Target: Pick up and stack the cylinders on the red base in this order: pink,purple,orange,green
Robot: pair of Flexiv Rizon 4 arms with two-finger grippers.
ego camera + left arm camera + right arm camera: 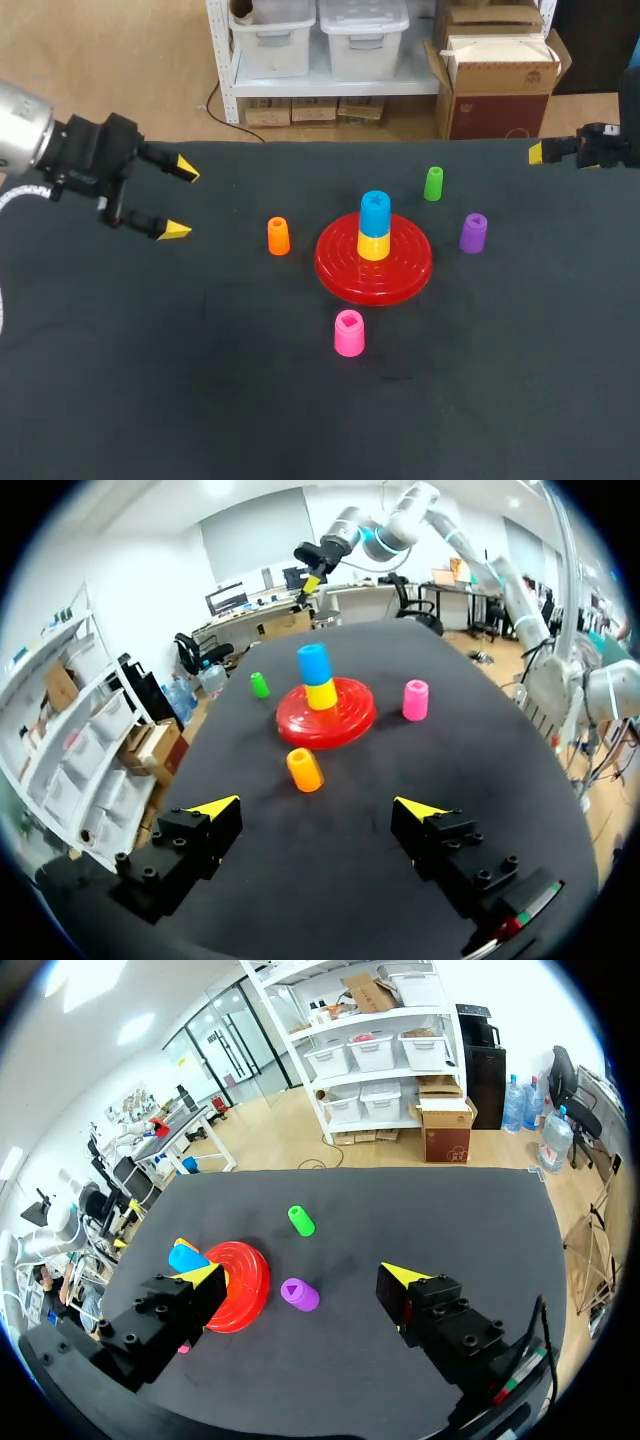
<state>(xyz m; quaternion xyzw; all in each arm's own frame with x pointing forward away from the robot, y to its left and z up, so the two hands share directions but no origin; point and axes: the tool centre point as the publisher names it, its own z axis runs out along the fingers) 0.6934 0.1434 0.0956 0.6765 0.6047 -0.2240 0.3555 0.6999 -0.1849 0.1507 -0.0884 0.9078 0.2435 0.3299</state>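
The red base (340, 272) (350, 715) (248, 1290) lies mid-table with a yellow cylinder and a blue one (375, 212) (314, 662) stacked on it. The pink cylinder (349, 333) (415, 700) stands in front of the base, the orange one (278, 236) (304, 769) to its left, the purple one (473, 232) (299, 1294) to its right, the green one (433, 183) (259, 685) (300, 1220) behind it. My left gripper (180, 200) (318, 808) hovers open at the table's left, empty. My right gripper (540, 152) (305, 1275) stands open at the far right edge, empty.
The black table (200, 380) has bare cloth all around the base. My right arm (330, 550) shows beyond the stack in the left wrist view.
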